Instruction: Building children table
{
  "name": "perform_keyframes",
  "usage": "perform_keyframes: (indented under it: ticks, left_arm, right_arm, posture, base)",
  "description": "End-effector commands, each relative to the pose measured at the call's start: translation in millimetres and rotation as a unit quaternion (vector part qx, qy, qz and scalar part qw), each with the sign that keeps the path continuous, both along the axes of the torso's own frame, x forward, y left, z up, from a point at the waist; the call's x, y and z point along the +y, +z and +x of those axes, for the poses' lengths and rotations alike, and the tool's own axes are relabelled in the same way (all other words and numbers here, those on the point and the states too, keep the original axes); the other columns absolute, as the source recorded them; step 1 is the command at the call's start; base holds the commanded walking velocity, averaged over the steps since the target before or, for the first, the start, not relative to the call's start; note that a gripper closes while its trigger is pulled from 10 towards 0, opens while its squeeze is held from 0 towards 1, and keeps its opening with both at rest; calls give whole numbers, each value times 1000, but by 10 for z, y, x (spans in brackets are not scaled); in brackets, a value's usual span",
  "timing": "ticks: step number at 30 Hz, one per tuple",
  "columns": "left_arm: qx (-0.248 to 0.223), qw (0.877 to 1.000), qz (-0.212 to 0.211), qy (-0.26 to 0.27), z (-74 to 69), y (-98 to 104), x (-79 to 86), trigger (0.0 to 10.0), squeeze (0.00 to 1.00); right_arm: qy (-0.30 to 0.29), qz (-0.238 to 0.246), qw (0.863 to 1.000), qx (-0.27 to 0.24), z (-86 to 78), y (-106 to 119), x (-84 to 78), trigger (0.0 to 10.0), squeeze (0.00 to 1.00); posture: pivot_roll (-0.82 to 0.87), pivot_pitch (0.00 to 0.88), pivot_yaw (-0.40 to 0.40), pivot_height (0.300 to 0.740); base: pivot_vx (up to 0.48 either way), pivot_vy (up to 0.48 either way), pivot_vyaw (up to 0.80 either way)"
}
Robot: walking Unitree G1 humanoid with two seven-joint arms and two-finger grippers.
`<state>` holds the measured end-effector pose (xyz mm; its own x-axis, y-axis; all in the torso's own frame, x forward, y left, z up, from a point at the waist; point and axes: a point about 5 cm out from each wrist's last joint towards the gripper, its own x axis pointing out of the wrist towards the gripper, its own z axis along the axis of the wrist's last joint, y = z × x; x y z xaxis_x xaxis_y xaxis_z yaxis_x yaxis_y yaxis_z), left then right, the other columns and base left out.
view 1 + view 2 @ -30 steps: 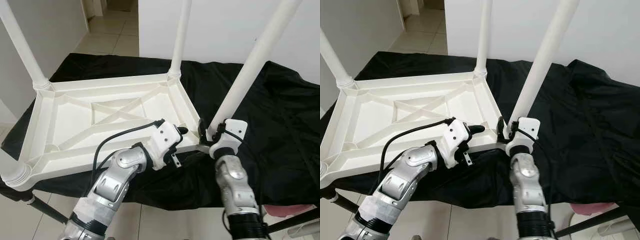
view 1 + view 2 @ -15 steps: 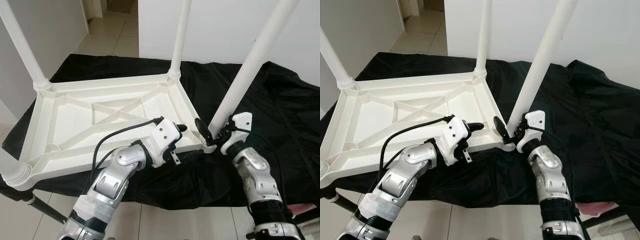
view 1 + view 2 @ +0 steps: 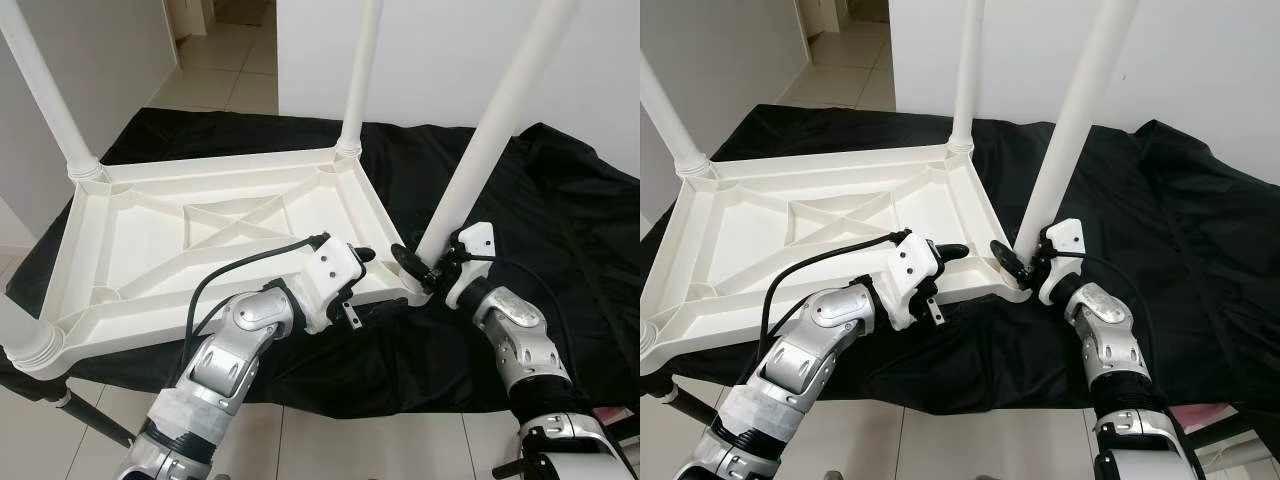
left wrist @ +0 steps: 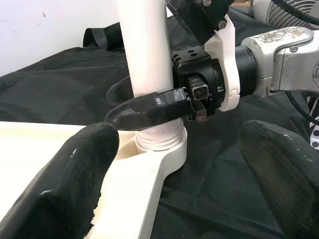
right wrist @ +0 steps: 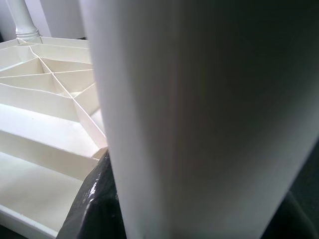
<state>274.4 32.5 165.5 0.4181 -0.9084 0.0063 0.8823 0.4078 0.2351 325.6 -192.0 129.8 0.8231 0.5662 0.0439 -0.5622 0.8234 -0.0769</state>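
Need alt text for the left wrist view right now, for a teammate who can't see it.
The right claw grips a white table leg just above its threaded socket at the corner of the upturned white tabletop. The left claw's open black fingers frame the foreground, over a black cloth.

left gripper [image 4: 174, 164] spread wide, right gripper [image 3: 418, 268] clamped (fingers [image 4: 149, 110] closed)

Black cloth [image 3: 560, 230] draped over work surface. Beyond cloth: white wall [image 3: 450, 50], tiled floor [image 3: 225, 75].
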Motion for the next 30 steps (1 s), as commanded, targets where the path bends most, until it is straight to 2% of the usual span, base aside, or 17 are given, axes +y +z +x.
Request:
perform_keyframes:
  ticks: [1, 6, 7, 10, 16, 21, 24, 26, 27, 28, 30]
  left_arm:
    - [-7, 999, -3, 31, 54, 13, 16, 10000, 0]
    - [-8, 999, -3, 31, 55, 13, 22, 10000, 0]
    - [-9, 999, -1, 30, 61, 10, 20, 10000, 0]
    - [-12, 999, 3, 30, 70, 7, 17, 10000, 0]
    - [-12, 999, 6, 29, 80, 0, 10, 10000, 0]
    - [-11, 999, 9, 30, 76, -29, 12, 10000, 0]
    - [-10, 999, 9, 31, 75, -35, 14, 10000, 0]
    - [-7, 999, 8, 33, 82, -51, 16, 10000, 0]
    - [-7, 999, 8, 33, 82, -51, 16, 10000, 0]
    - [-7, 999, 8, 35, 86, -60, 16, 10000, 0]
    - [-7, 999, 8, 35, 86, -60, 16, 10000, 0]
  right_arm:
    - [11, -5, 1000, 11, -6, -54, 15, 0, 0]
    - [13, -4, 1000, 13, -12, -74, 13, 0, 0]
    - [12, -4, 1000, 15, -21, -96, 16, 10000, 0]
    - [12, 2, 1000, 17, -25, -116, 25, 10000, 0]
    - [-55, 22, 998, 25, -19, -157, 96, 10000, 0]
    - [-116, 56, 991, 28, -50, -182, 144, 10000, 0]
    - [-137, 55, 989, 24, -65, -182, 148, 10000, 0]
    - [-202, 70, 976, 31, -102, -205, 141, 10000, 0]
    - [-202, 70, 976, 31, -102, -205, 141, 10000, 0]
    - [-240, 72, 968, 30, -132, -220, 140, 10000, 0]
    - [-240, 72, 968, 30, -132, -220, 140, 10000, 0]
  posture:
    - [-7, 0, -27, 740]
    - [-9, 0, -20, 740]
    - [-11, 0, -15, 740]
    - [-12, 0, -15, 740]
    - [-18, 0, -11, 740]
    - [-26, 0, -17, 740]
    - [-29, 0, -17, 740]
    - [-30, 0, -21, 740]
    - [-30, 0, -21, 740]
    - [-31, 0, -23, 740]
    - [-31, 0, -23, 740]
  base:
    - [0, 0, 0]
    - [0, 0, 0]
    - [0, 0, 0]
    - [0, 0, 0]
    - [0, 0, 0]
    - [0, 0, 0]
    - [0, 0, 0]
    - [0, 0, 0]
    - [0, 0, 0]
    - [0, 0, 0]
    - [0, 0, 0]
